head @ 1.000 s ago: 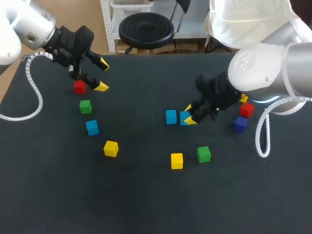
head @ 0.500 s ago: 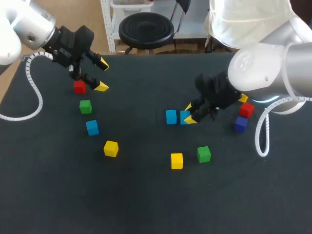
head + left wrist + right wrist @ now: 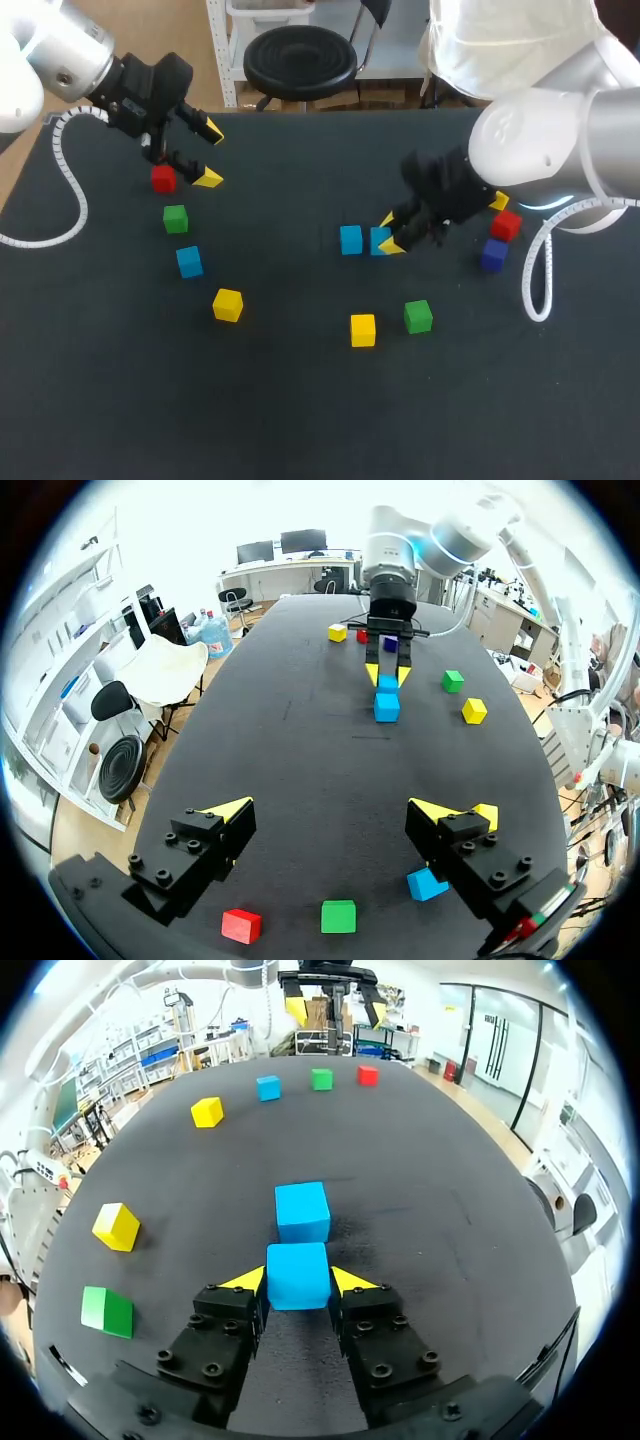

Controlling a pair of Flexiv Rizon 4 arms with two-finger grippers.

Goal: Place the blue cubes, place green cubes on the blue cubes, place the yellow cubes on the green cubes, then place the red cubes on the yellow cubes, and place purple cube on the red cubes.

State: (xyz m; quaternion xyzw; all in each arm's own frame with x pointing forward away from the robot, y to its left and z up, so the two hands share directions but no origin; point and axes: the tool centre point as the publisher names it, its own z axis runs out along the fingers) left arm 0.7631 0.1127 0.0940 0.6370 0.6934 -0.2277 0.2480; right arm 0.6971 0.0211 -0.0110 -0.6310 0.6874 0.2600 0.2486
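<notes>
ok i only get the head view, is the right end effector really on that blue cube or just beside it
observer: on it. the right wrist view shows the right end effector with both yellow tips against opposite sides of the gripped blue cube.
operator: and the other blue one next to it
observer: the second blue cube sits straight ahead of the gripped one, in line with it. i cannot tell if they touch.
operator: left arm holding anything
observer: no. the left end effector is open with nothing between its tips. the red cube and green cube lie under it.
</notes>
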